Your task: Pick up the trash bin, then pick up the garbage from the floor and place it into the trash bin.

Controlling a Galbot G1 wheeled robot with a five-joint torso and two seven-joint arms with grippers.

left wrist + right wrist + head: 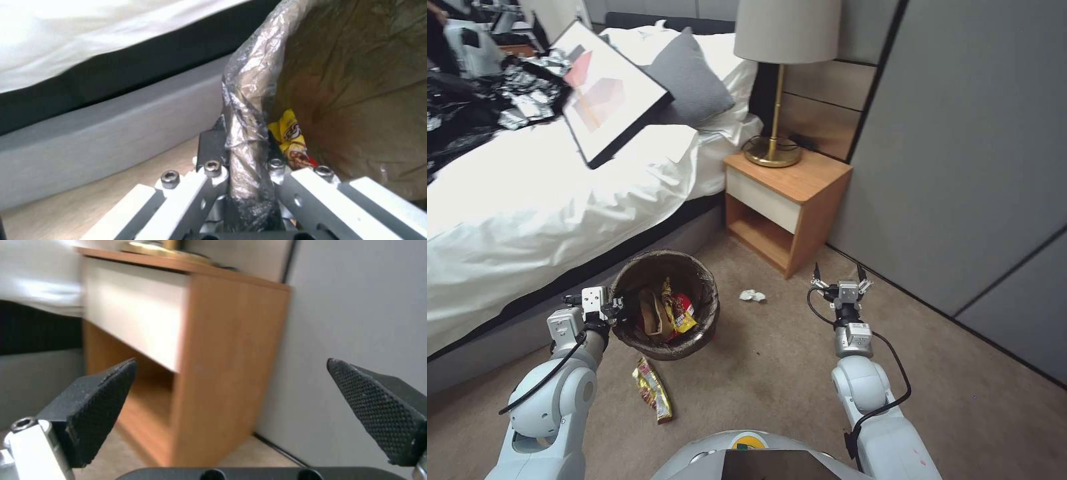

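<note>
We see the bin (665, 347) lined with a dark brown, glossy bag. Inside it lie a tan paper bag (654, 313) and a yellow-and-red wrapper (680, 313); another yellow-and-brown wrapper (652, 389) lies on the beige carpet (774, 373), and a white scrap (752, 295) too. The bed (527, 200) is white over a black and grey base. The nightstand (800, 193) is orange-brown wood with a cream drawer front. The lamp (777, 87) is brass with an off-white shade. The right tool (840, 280) has black dotted pads (102, 400); the left tool (606, 308) is silver-white.
</note>
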